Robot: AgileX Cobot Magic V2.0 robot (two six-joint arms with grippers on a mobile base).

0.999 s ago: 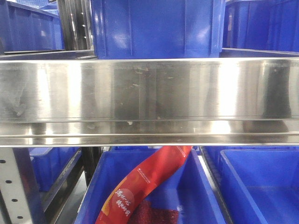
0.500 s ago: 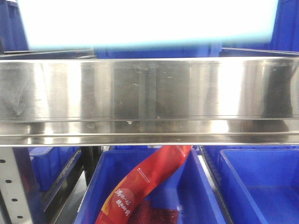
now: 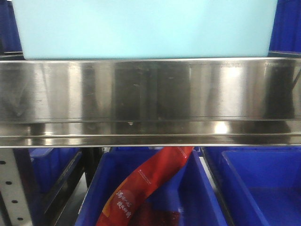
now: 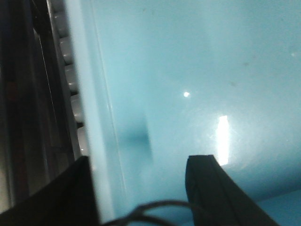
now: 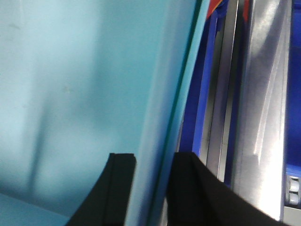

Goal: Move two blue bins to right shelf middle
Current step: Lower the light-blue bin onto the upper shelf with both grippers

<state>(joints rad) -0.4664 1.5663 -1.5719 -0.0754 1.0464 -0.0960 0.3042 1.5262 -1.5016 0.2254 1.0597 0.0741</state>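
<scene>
1. the pale blue bin fills the top of the front view, just above the shiny steel shelf edge; its top and both arms are cut off there.
2. the left gripper has one dark finger on each side of the bin's left wall, so it seems to be pinching it, though the view is blurry.
3. the right gripper clamps the bin's right wall between its fingers.
4. only one pale bin can be made out.
</scene>
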